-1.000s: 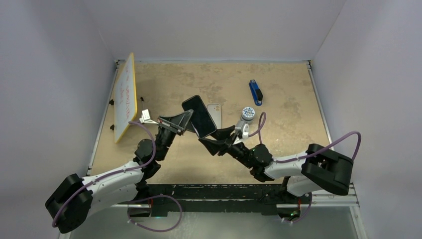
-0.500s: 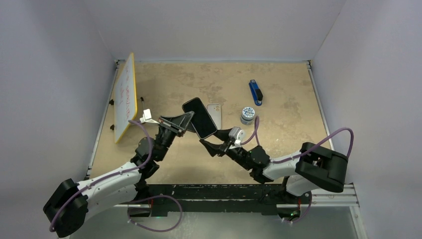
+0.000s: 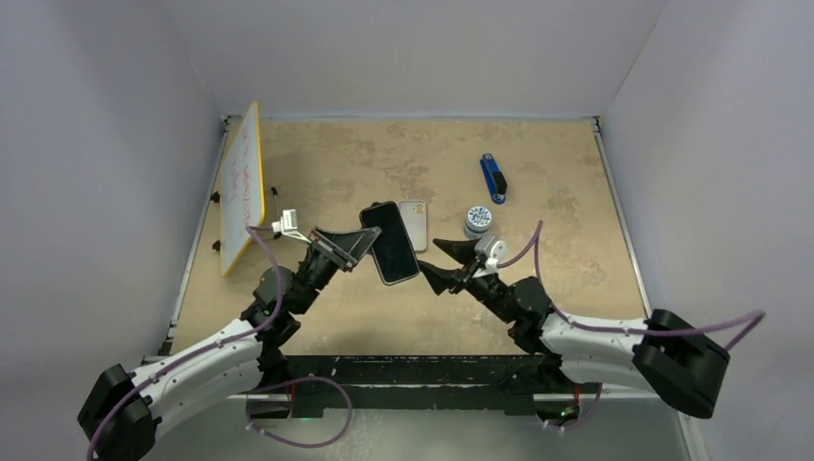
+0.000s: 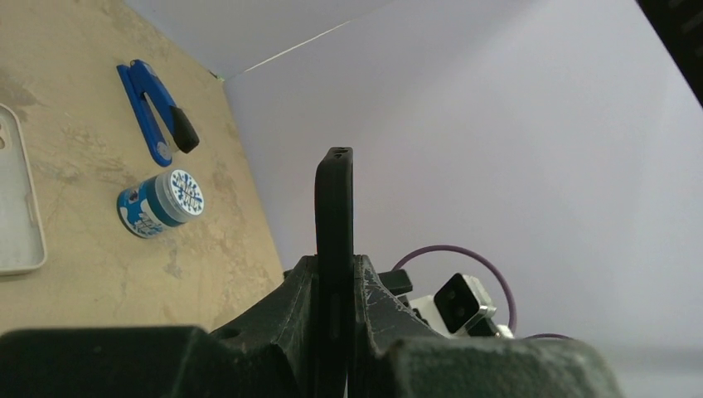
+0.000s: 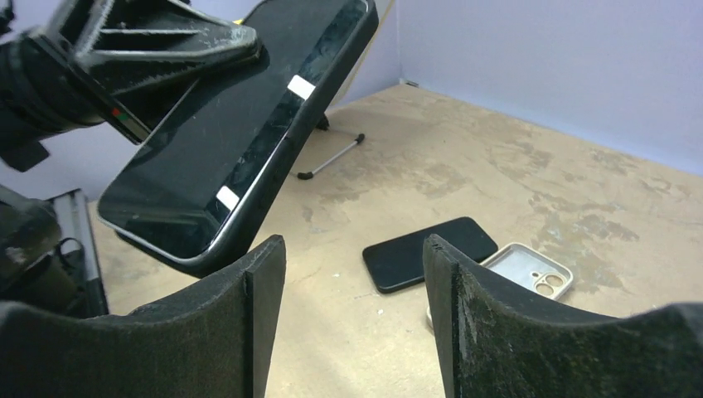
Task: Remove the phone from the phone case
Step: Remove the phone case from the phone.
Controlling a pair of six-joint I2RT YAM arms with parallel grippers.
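Observation:
My left gripper is shut on a black phone in a dark case and holds it tilted above the table. In the left wrist view the cased phone stands edge-on between the jaws of the gripper. My right gripper is open and empty, just right of the phone's lower end, not touching it. In the right wrist view the cased phone hangs up left of the open gripper. A second black phone lies flat on the table beside an empty beige case.
The beige case lies behind the held phone. A blue-and-white tin and a blue clip-like tool sit to the back right. A small whiteboard stands along the left edge. Walls enclose the table.
My right gripper has drawn back to the right, away from the phone's lower end, and the arm has swung right. My left gripper has shifted slightly nearer with the phone.

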